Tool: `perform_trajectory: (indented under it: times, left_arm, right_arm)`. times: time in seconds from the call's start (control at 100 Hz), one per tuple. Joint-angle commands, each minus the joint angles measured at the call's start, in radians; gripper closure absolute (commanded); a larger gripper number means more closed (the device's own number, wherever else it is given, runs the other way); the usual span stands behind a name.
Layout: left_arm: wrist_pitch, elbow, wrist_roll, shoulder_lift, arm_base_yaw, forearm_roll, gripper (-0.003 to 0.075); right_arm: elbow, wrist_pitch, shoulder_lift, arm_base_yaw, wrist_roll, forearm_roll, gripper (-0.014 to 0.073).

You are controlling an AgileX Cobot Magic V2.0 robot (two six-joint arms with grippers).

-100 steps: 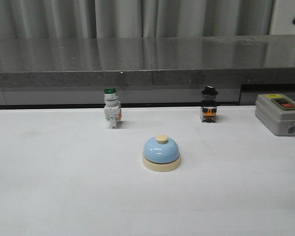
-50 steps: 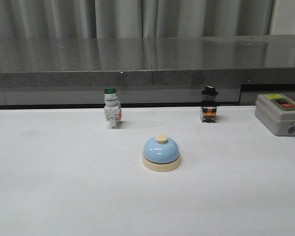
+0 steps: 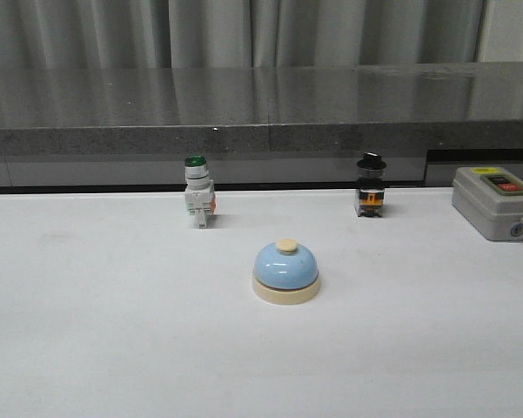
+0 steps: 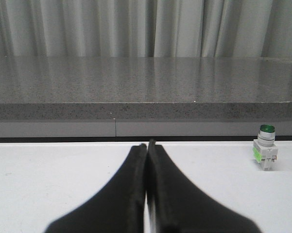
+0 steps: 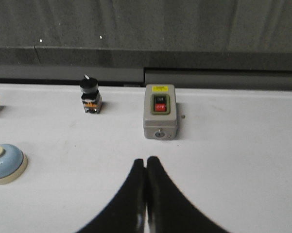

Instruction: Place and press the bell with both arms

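The light-blue bell (image 3: 285, 272) with its cream base and cream button stands upright on the white table, near the middle in the front view. The right wrist view catches the bell (image 5: 5, 163) at the frame's edge, well off to the side of my right gripper (image 5: 145, 160), which is shut with nothing in it. My left gripper (image 4: 146, 144) is shut and empty too, and the bell does not show in its view. Neither arm appears in the front view.
A green-capped white push-button switch (image 3: 197, 202) and a black-knobbed switch (image 3: 371, 185) stand at the table's back. A grey box (image 3: 496, 202) with red and green buttons sits at the back right. A dark grey ledge (image 3: 261, 122) runs behind the table.
A dark shape at the top right corner of the front view earlier on has gone. The bell and the switches have not moved.
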Motion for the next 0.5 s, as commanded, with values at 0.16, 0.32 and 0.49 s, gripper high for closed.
perform_trajectory:
  times: [0.16,0.32,0.49]
  left_arm:
    - [-0.085,0.041,-0.009,-0.029,0.001,-0.006,0.0741]
    - [-0.085,0.041,-0.009,-0.029,0.001,-0.006,0.0741]
    - [-0.085,0.041,-0.009,-0.029,0.001,-0.006,0.0741]
  right_arm:
    - [0.021,-0.195,-0.050,-0.006,-0.013,-0.001,0.0655]
    - [0.161,-0.431,-0.146,-0.006,-0.008,-0.008,0.0655]
    - [0.242,-0.381,-0.268,-0.006,0.013,-0.024,0.0655]
